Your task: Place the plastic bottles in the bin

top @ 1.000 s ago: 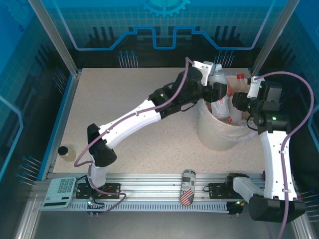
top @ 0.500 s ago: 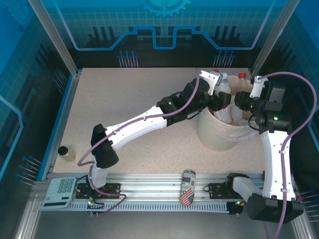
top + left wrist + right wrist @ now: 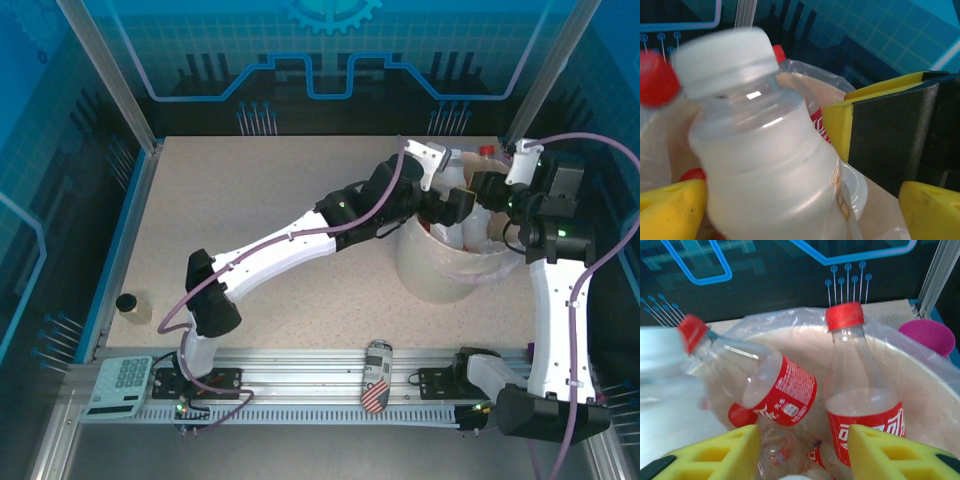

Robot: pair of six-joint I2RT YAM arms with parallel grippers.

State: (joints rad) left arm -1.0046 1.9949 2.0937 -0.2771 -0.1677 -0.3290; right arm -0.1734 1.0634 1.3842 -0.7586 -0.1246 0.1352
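above the bin (image 3: 428, 276), left hand (image 3: 771, 172) gapes wide around a pale bottle (image 3: 755, 115), right hand (image 3: 804, 446) slightly parted.

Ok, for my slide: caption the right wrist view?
Upright bottle and leaning bottle in the bag-lined bin, beyond the right arm's yellow fingers.

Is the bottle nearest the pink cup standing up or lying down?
Standing up: the bottle sits in the bin with its red cap on top; its neighbour is tipped over.
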